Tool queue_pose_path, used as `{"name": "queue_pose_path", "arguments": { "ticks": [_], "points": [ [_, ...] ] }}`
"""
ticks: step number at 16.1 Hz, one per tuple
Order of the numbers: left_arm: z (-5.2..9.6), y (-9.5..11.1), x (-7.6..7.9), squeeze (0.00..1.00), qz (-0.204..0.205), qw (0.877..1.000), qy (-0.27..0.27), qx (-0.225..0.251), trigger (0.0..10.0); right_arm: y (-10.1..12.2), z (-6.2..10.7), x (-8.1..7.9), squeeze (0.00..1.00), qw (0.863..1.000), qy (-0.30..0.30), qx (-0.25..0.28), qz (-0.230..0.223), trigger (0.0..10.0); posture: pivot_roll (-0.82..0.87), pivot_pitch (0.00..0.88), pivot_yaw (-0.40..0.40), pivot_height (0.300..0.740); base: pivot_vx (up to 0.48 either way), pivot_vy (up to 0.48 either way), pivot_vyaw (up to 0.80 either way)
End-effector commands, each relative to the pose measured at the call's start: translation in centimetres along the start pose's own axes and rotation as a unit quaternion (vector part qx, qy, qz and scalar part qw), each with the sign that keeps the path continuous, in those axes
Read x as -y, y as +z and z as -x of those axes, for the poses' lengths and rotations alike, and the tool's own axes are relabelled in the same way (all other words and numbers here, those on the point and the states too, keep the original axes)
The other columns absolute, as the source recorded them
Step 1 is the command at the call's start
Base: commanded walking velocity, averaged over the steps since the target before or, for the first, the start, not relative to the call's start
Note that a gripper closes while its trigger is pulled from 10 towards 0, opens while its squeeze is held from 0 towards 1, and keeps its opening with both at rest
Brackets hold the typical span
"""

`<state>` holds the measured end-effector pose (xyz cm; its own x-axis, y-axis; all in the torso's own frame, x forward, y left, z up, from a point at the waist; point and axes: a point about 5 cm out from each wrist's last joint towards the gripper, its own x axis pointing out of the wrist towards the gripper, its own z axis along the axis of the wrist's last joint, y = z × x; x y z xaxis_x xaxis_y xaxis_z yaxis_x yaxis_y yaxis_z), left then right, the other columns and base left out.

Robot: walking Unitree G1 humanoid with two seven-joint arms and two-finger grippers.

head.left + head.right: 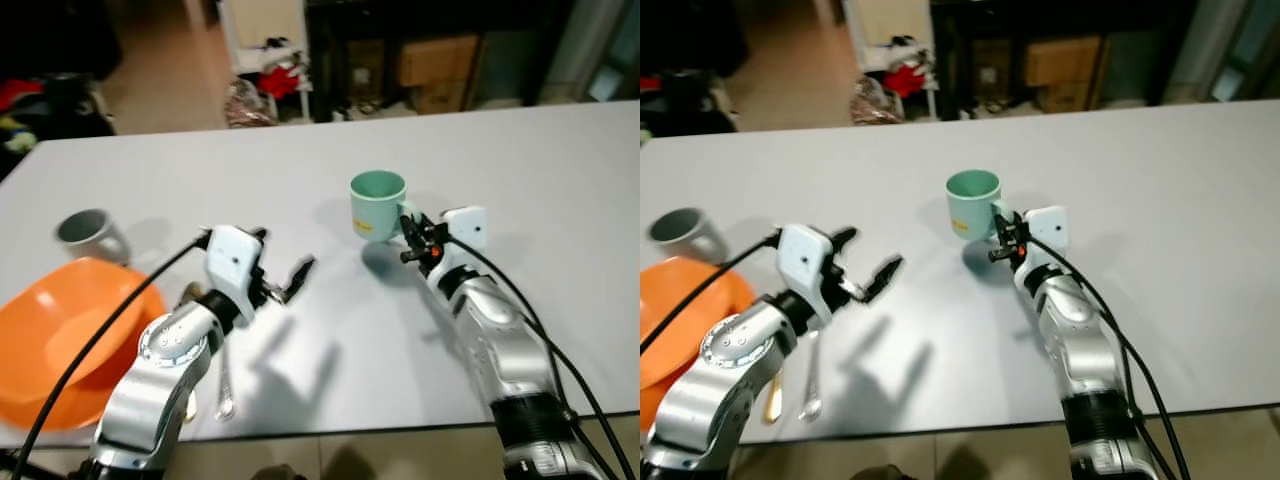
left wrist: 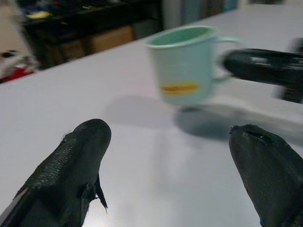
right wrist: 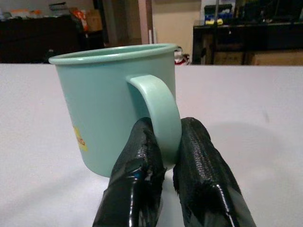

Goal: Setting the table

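Mug [image 3: 113,113] upright on table [image 1: 300,180], handle pinched in right pincer [image 3: 163,163]

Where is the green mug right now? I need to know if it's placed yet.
In the left eye view the green mug is near the table's middle, right of centre, its handle pinched by the right claw; the orange bowl lies far left.
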<state>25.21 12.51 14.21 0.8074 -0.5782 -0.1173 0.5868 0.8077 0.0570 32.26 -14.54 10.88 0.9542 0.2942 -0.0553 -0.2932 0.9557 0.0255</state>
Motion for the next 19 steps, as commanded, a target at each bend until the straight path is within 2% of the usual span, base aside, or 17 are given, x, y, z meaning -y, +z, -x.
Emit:
{"name": "queue_pose_path", "arguments": {
  "ticks": [1, 6, 13, 14, 15, 19],
  "points": [
    [0.2, 0.0, 0.5, 0.00, -0.002, 1.000, -0.025, -0.009, 10.0, 0.3, -0.6, -0.1, 0.00, 1.000, 0.008, 0.013, 0.003, 10.0, 0.06, 0.000, 0.101, 0.740, 0.000, 0.000, 0.00],
    [0.4, -0.1, 0.6, 0.00, -0.007, 0.999, -0.041, -0.021, 10.0, -1.5, -1.8, 0.2, 0.00, 1.000, -0.001, -0.005, -0.001, 10.0, 0.07, 0.000, 0.093, 0.740, 0.000, 0.000, 0.00],
    [0.8, -0.5, 1.2, 0.00, -0.002, 0.997, -0.066, -0.038, 10.0, -3.7, -1.4, 0.7, 0.00, 0.999, -0.020, -0.032, -0.005, 10.0, 0.07, 0.000, 0.101, 0.740, 0.000, 0.000, 0.00],
    [0.7, -0.4, 1.2, 0.00, -0.002, 0.997, -0.067, -0.037, 10.0, -3.9, -1.2, 0.7, 0.85, 0.999, -0.017, -0.033, -0.007, 10.0, 0.07, 0.000, 0.099, 0.740, 0.000, 0.000, 0.00],
    [0.6, -0.4, 1.2, 0.00, -0.003, 0.997, -0.067, -0.037, 10.0, -4.1, -1.0, 0.6, 1.00, 0.999, -0.011, -0.031, -0.011, 10.0, 0.07, 0.000, 0.099, 0.740, 0.000, 0.000, 0.00],
    [0.4, -0.1, 1.2, 0.00, 0.001, 0.997, -0.067, -0.029, 10.0, -4.3, 0.0, 0.7, 1.00, 1.000, 0.000, -0.014, -0.002, 10.0, 0.06, 0.000, 0.098, 0.740, 0.000, 0.000, 0.00]
  ]
}}
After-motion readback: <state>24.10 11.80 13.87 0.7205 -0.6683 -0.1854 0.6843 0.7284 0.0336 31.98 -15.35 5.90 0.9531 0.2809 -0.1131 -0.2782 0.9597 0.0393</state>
